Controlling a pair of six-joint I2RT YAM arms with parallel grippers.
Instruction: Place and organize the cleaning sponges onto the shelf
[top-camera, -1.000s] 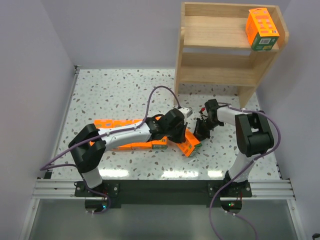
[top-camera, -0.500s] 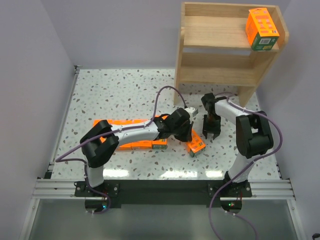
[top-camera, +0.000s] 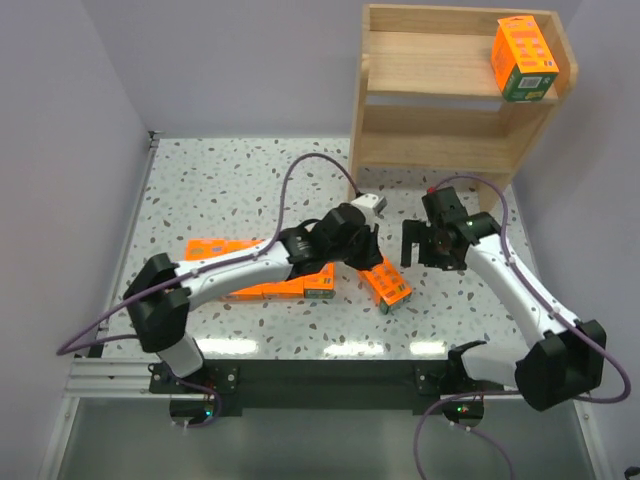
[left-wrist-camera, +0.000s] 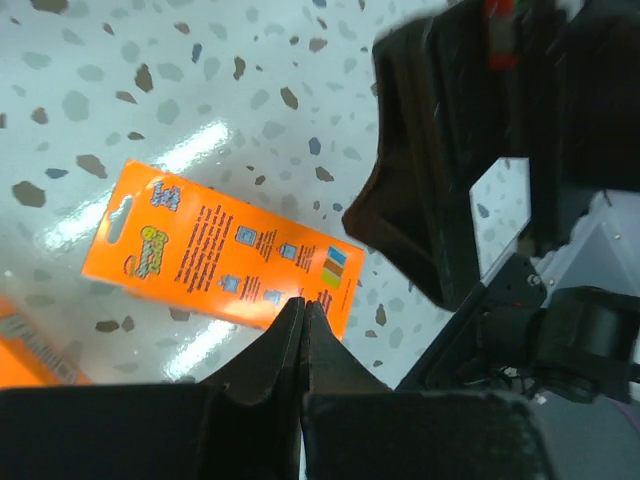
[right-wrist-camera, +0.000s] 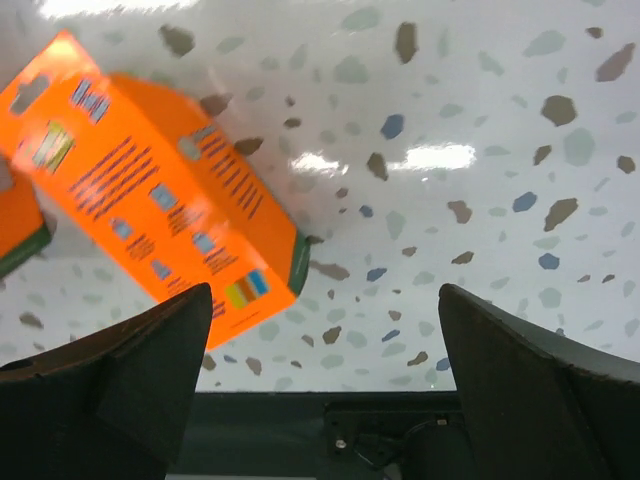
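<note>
Our right pincer (top-camera: 422, 247) hovers empty, fingers wide apart, with the shelf (top-camera: 430, 152) beyond it. The sponge pack (right-wrist-camera: 150, 200) lies flat on the tabletop (top-camera: 230, 190) just off its left-arm side, long axis slanting across the opening. The left pincer (left-wrist-camera: 303, 305), tips together, looks nearer, we think.

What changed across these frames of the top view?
The right gripper drew back from the loose pack, open and empty, its elbow swinging outward. The left gripper, shut, edged slightly farther away. The shelf and the pack on its top tier stayed put.
</note>
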